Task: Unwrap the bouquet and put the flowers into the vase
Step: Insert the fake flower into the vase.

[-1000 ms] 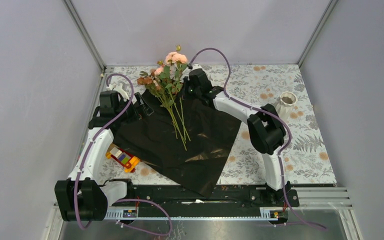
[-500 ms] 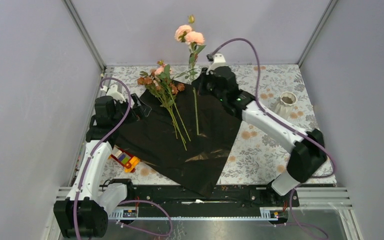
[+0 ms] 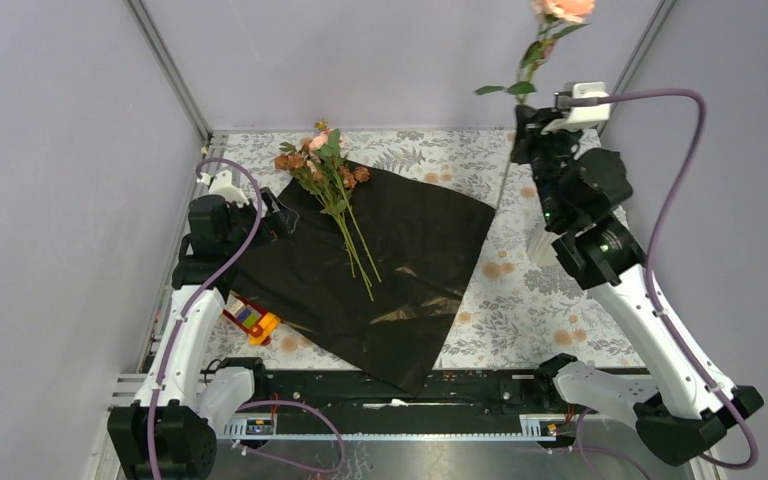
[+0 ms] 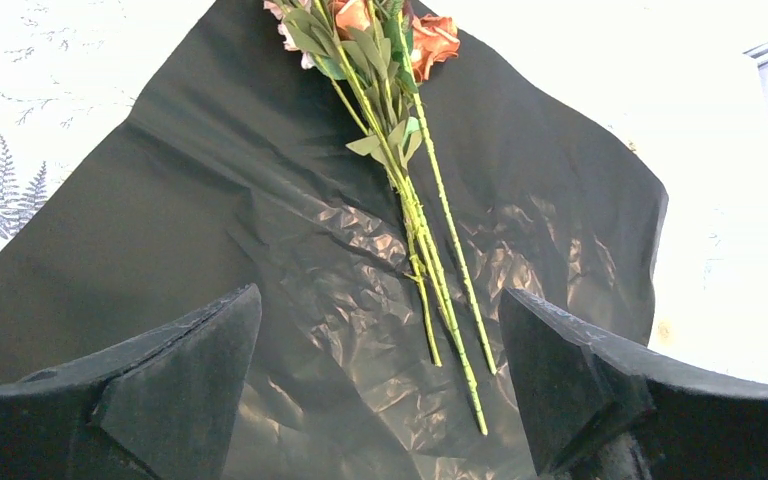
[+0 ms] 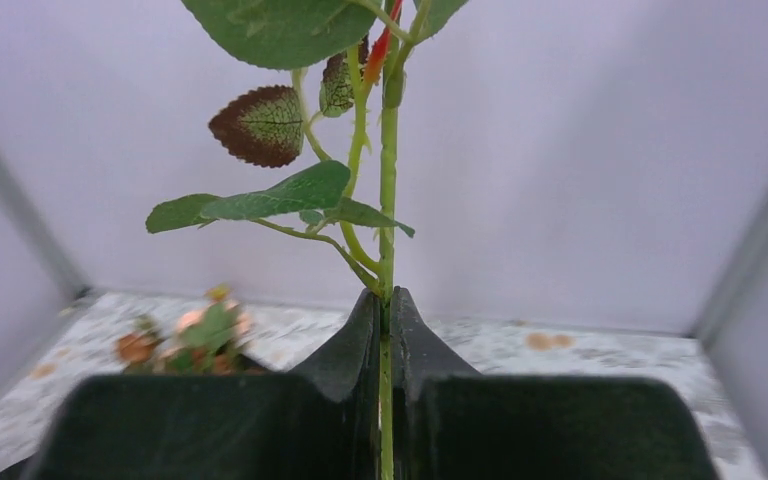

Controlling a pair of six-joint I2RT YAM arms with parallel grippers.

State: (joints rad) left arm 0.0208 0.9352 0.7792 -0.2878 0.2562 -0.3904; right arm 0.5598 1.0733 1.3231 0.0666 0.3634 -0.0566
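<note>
Nearest me on the left, a toy block car [image 3: 247, 320] sits just beside the near left edge of the black paper [image 3: 390, 280]; it has no part in this job. The paper lies opened out flat across the middle of the table [image 3: 560, 300], so I judge the unwrapping done. I see no ribbon.

My left gripper [image 4: 378, 300] hangs at the left edge of the paper with its fingers wide apart, holding nothing. Its camera looks across the sheet at the flowers [image 3: 335, 190], which lie on the far left part of the paper, stems pointing near and blooms far, a few blooms reaching just past the far edge.

Farther off and to the right, my right gripper [image 5: 384, 310] is clamped tight on the stem [image 5: 388, 150] of a single rose [image 3: 565, 8]. The stem stands upright, high above the far right of the table, with its lower end hanging free below my fingers.

The vase I cannot make out; my right arm covers part of the far right of the table. So, by my reckoning, one rose is on its way and not yet in the vase, and the rest of the bunch waits on the paper.
</note>
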